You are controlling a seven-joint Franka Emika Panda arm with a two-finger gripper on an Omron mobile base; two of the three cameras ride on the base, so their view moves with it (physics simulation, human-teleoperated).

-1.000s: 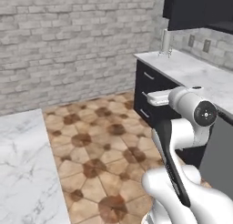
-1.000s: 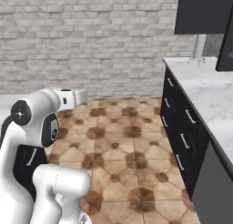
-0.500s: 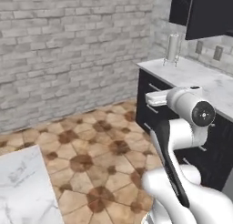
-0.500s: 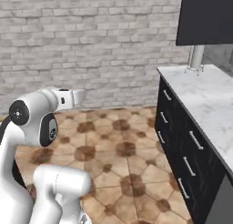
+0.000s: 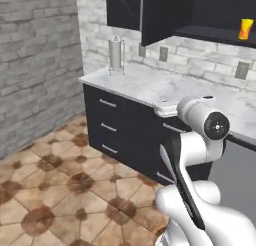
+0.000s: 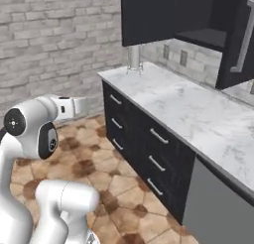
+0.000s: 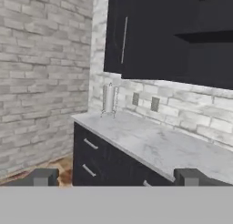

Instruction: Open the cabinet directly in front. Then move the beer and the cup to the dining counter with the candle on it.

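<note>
Along the right side of the left base view runs a white, grey-veined marble worktop (image 5: 150, 85) over black drawers with short silver handles (image 5: 107, 125), its front edge bordering a broad stretch of brown patterned tile floor (image 5: 55, 190) that lies open up to the grey brick wall (image 5: 35, 55). Above the worktop hangs the black upper wall cabinet (image 5: 165, 12) with its doors swung out and dark shelves showing. On a shelf at the far right stands the small bright yellow tumbler (image 5: 245, 29) with a red-orange mark; no writing on it can be read. A silver paper-towel holder (image 5: 116, 55) stands near the worktop's far corner, well apart from the cup.

From the right base view, one open door with a long silver bar handle (image 6: 243, 39) juts out over the worktop. From the hand view, the two-finger gripper (image 7: 116, 176) points at the cabinet with its dark fingertips (image 7: 44, 176) spread wide, holding nothing.
</note>
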